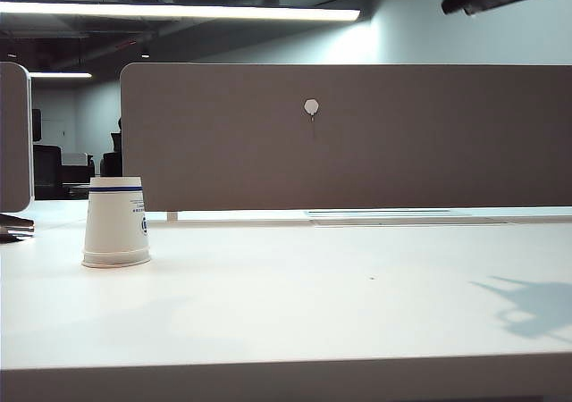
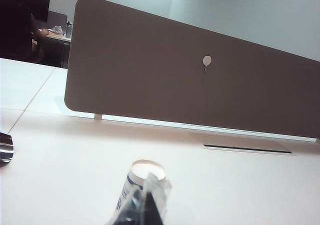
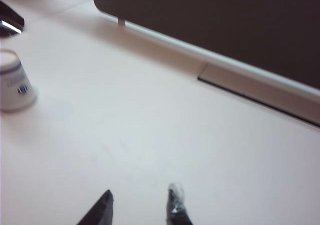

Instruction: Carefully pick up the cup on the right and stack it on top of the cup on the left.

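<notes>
1. Spreading pale and matte across the whole near field: a white counter (image 1: 295, 304), with a seam line dividing its panels far left in the left wrist view.
2. Standing upside down on the left part of the counter: a white paper cup (image 1: 116, 221) with a blue band near its upturned base, looking like one cup or two nested; which of these cannot be told.
3. Rising along the far edge of the counter: a grey-brown divider panel (image 1: 357, 138) with rounded corners, resting on a small foot, with a small white hook (image 1: 311, 107) fixed near its middle.
4. Lying flush in the counter just in front of the panel, right of centre: a long cable slot (image 2: 247, 148).
5. Glowing overhead: a strip light (image 1: 179, 12) under a dark ceiling, with dim office furniture showing far left past the panel.
6. Falling on the counter at the right edge of the exterior view: a soft grey shadow (image 1: 532, 305) of an arm.
7. Hovering above the counter on the near side of the cup, jaws pressed together and gripping nothing: the left gripper (image 2: 142, 205).
8. Hovering above bare counter well to the right of the cup, jaws standing apart with nothing between them: the right gripper (image 3: 140, 205).
</notes>
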